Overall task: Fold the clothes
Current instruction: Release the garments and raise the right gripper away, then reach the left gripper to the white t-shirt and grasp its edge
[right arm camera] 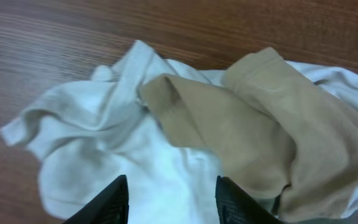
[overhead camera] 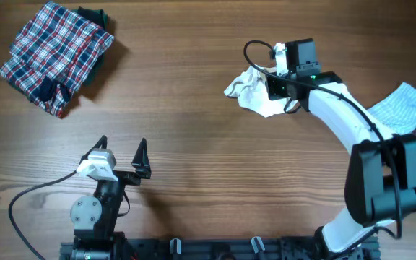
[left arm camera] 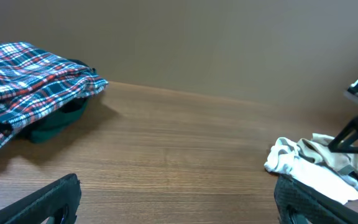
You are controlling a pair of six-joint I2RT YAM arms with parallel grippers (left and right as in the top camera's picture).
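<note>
Task item: the cream-white top (right arm camera: 86,143), a soft knit with tan-beige sleeve parts, lay crumpled in a heap on the brown wood-grain tabletop (overhead camera: 208,173), right of centre and directly under the right hand.
Second item: the pale blue striped garment (overhead camera: 410,105), a thin rumpled cloth, lay at the right edge, partly hidden by the right arm and apart from the top.
Right hand (right arm camera: 169,202): released. Its two dark fingers stood spread over the white fabric and gripped nothing. Whether the tips touched the cloth could not be told.
Left hand (overhead camera: 122,144): released, fingers wide apart, empty, raised above the left side of the table and well apart from both garments.
Texture: the white body was matte and deeply creased. The tan parts were smoother and lay doubled over it in thick rolls.
Handling (judgement): light, limp and without stiffness. It would sag and bunch when lifted, and the layers would probably drag one another.
Grasp point (judgement): a single outer layer at a free edge or corner, such as the white lobe on the left of the heap, not the bunched middle.
Other items: the red, white and blue plaid cloth (overhead camera: 56,54) rested on a dark green item (left arm camera: 58,121) at the far left corner.
</note>
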